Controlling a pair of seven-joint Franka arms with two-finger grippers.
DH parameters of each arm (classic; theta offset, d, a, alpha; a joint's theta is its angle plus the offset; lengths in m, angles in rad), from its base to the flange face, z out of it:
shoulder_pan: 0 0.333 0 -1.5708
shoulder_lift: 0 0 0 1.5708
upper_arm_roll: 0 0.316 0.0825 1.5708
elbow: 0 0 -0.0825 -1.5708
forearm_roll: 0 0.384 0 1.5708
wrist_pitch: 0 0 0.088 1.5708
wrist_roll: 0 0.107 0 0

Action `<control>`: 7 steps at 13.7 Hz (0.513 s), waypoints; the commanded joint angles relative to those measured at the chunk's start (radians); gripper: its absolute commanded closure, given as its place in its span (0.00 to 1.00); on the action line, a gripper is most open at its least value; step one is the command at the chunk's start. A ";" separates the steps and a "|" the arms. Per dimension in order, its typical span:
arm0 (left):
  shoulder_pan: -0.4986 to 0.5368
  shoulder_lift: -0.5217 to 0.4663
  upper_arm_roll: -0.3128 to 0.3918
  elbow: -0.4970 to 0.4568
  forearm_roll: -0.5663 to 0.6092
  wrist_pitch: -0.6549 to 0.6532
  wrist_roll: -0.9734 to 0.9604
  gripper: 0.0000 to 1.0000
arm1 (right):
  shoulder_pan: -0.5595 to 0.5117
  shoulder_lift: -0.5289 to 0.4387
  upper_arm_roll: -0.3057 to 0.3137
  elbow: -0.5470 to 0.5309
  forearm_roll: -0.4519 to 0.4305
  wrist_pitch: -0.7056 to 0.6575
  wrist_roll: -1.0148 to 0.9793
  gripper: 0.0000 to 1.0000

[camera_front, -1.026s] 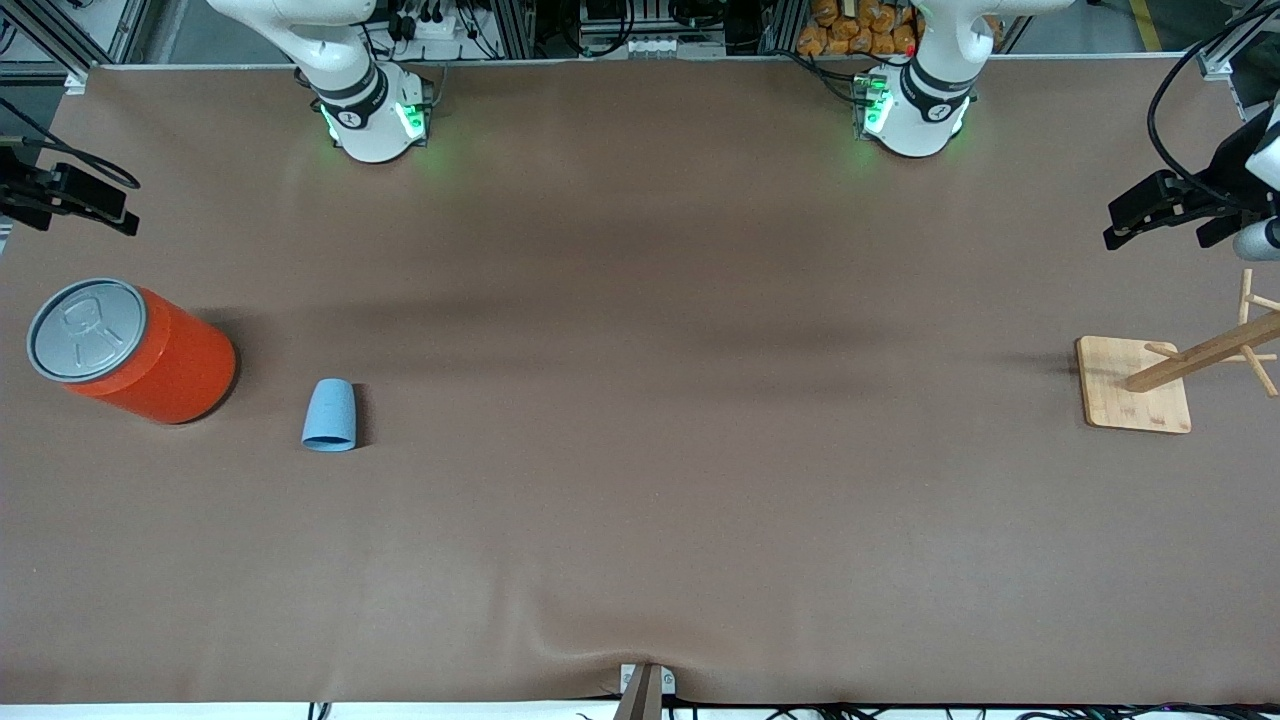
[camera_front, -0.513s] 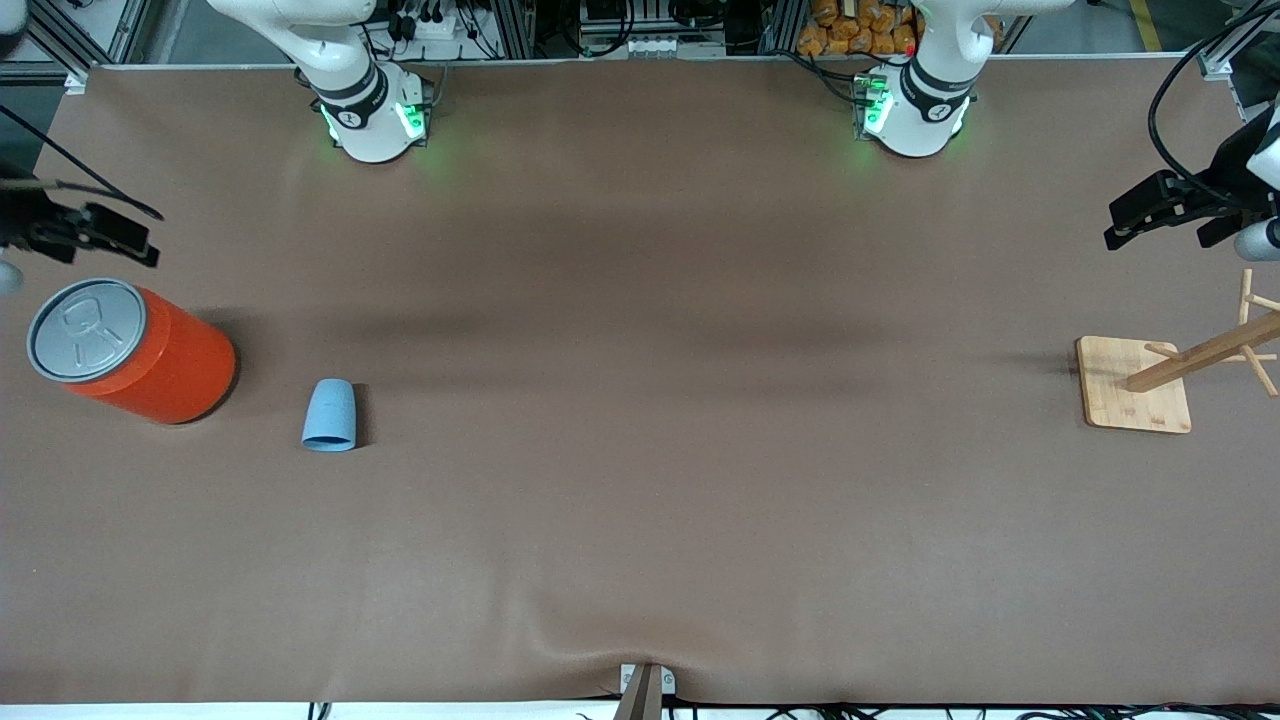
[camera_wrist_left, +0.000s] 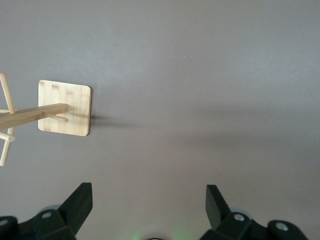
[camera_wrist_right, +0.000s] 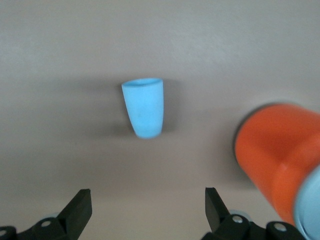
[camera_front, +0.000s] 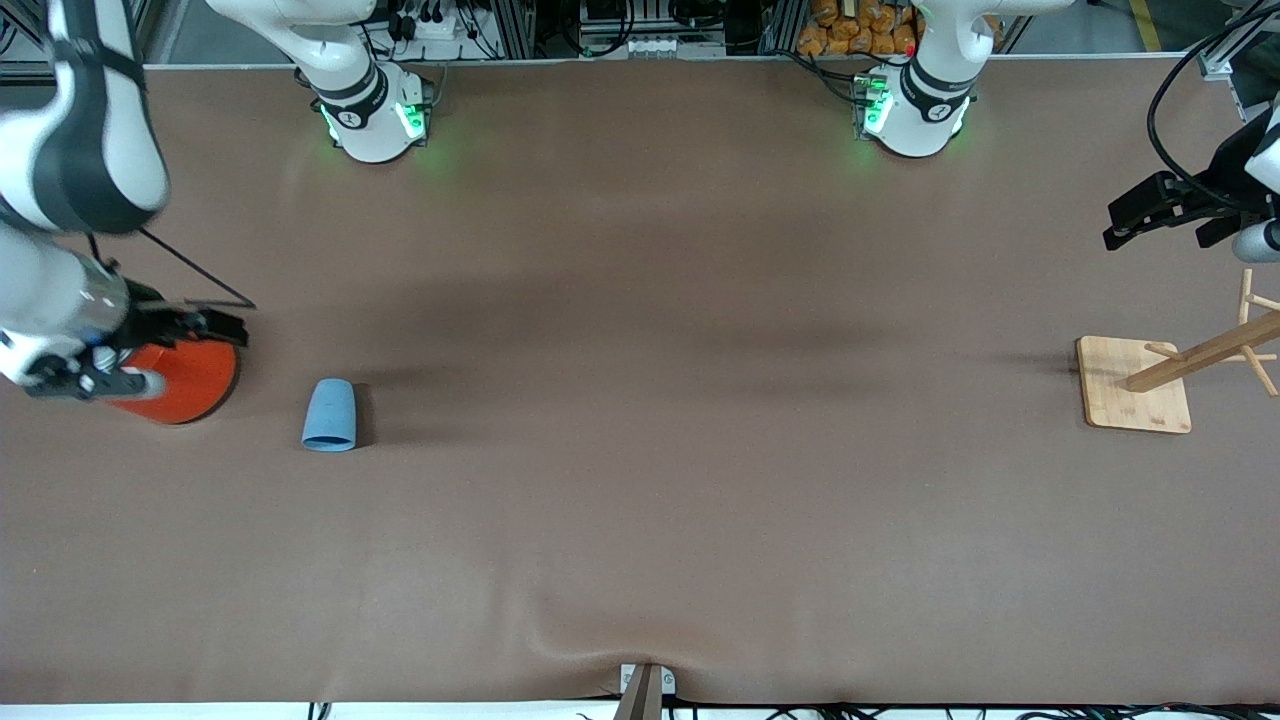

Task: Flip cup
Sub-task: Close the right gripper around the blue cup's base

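Right wrist view showed the cup (camera_wrist_right: 144,107), small and light blue, on the brown tabletop (camera_wrist_right: 60,50) with nothing touching it. It looked to be lying on its side, its wider end toward the front camera, though the blur kept me from being sure. In the front view the cup (camera_front: 329,414) sat toward my right arm's end of the tabletop (camera_front: 640,500), just beside the orange can (camera_front: 185,385) and a little nearer to the front camera than it.

My right pincer (camera_wrist_right: 147,212) was spread wide and empty, hovering over the orange can (camera_wrist_right: 277,165), which it partly hid in the front view. My left pincer (camera_wrist_left: 149,207) was likewise spread and empty; that arm waited over its own end of the tabletop, near the wooden mug stand (camera_wrist_left: 65,107).

By my reckoning the task had barely begun. No grasp had been made and the cup had not been lifted or turned. What remained was to bring my right pincer across to the cup, close on its wall, turn it upright and set it down.
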 commanded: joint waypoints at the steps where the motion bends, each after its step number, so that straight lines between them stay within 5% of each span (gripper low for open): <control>1: 0.003 0.003 -0.003 0.012 0.005 -0.016 0.018 0.00 | 0.020 0.087 -0.001 0.020 0.003 0.076 -0.021 0.00; 7: 0.005 0.003 -0.003 0.009 0.005 -0.016 0.020 0.00 | 0.039 0.267 0.005 0.016 0.005 0.267 -0.098 0.00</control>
